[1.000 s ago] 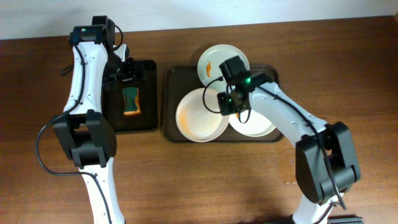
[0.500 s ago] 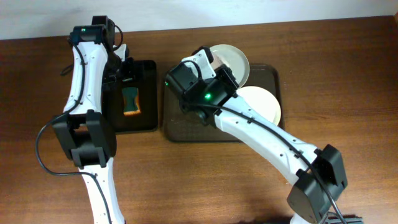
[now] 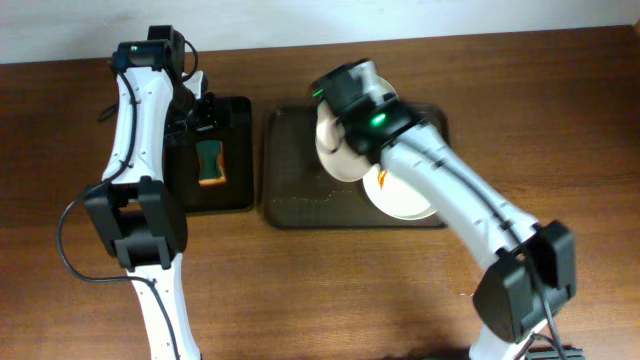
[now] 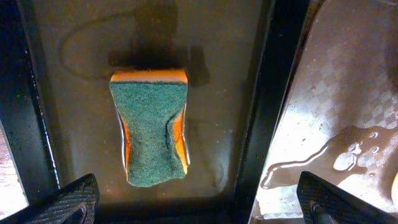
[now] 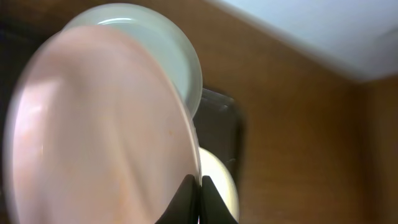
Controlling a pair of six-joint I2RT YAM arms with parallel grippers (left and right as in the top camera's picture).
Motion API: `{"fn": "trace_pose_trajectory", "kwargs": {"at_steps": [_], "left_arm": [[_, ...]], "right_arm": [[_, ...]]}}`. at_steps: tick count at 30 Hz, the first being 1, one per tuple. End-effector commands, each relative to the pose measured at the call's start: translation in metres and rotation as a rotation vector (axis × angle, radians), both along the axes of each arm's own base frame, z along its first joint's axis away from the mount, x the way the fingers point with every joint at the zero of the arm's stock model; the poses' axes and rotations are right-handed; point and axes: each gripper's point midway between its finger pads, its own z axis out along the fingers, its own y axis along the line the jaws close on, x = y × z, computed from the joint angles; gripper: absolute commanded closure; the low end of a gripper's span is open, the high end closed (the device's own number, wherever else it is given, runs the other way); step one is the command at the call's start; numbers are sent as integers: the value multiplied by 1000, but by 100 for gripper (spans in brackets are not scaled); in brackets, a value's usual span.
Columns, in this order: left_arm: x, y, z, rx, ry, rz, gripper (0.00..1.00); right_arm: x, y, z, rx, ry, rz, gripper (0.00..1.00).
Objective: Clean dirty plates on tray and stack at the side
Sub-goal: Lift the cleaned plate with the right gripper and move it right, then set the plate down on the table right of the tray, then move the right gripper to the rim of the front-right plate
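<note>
My right gripper is shut on the rim of a white plate and holds it tilted in the air above the dark brown tray; from overhead the plate shows under the arm. A second plate with an orange smear lies on the tray's right side. A third plate peeks out behind the arm at the tray's far edge. My left gripper is open above the black tray, just short of the green and orange sponge.
The smaller black tray with the sponge stands left of the brown tray. The brown tray's wet floor shows at the right of the left wrist view. Bare wooden table lies to the right and front.
My right arm has swung over the tray with the plate, lifting and tilting it; the smeared plate on the right is uncovered. The left arm has not moved.
</note>
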Motion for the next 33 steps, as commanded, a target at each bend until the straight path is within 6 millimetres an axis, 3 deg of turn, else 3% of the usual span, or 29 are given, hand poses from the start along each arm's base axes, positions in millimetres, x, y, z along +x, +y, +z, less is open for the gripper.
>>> {"fn": "trace_pose_trajectory", "kwargs": {"at_steps": [1, 2, 3, 4, 6, 8, 11, 13, 15, 16, 17, 18, 20, 22, 24, 26, 28, 30, 31, 33], "left_arm": [[2, 0, 2, -9, -9, -13, 0], [2, 0, 2, -9, -9, -13, 0], [2, 0, 2, -9, -9, -13, 0], [2, 0, 2, -9, -9, -13, 0], [2, 0, 2, -9, -9, -13, 0], [2, 0, 2, -9, -9, -13, 0], [2, 0, 2, -9, -9, -13, 0], [2, 0, 2, -9, -9, -13, 0], [2, 0, 2, -9, -9, -13, 0], [2, 0, 2, -9, -9, -13, 0], [2, 0, 2, -9, -9, -13, 0], [2, 0, 2, -9, -9, -13, 0], [2, 0, 2, -9, -9, -13, 0], [2, 0, 2, -9, -9, -13, 0], [2, 0, 2, -9, -9, -13, 0], [2, 0, 2, -9, -9, -13, 0], [2, 0, 2, -9, -9, -13, 0], [2, 0, 2, -9, -9, -13, 0], [2, 0, 2, -9, -9, -13, 0], [2, 0, 2, -9, -9, -13, 0]], "right_arm": [[6, 6, 0, 644, 177, 48, 96], [10, -13, 4, 755, 196, 34, 96], [14, -45, 8, 846, 193, -13, 96], [17, -111, 8, 897, 160, -147, 96], [8, -195, -1, 912, 116, -336, 96], [-15, -289, -27, 853, 81, -583, 96], [-31, -356, -50, 865, 38, -726, 96], [-32, -365, -61, 870, 43, -748, 95], [-25, -342, -75, 903, 108, -710, 78], [-14, -318, -75, 919, 135, -610, 78], [2, -276, -69, 929, 166, -433, 76], [11, -242, -68, 916, 196, -336, 68], [32, -164, -70, 812, 238, -145, 3], [54, -110, -84, 554, 203, -82, 2], [68, -88, -103, 422, 155, -161, 2], [89, -54, -126, 432, 106, -115, 2], [102, -49, -140, 433, 73, -104, 2], [104, -53, -150, 432, 83, -114, 0], [103, -53, -154, 432, 90, -115, 5], [103, -52, -169, 426, 109, -114, 34]]}}
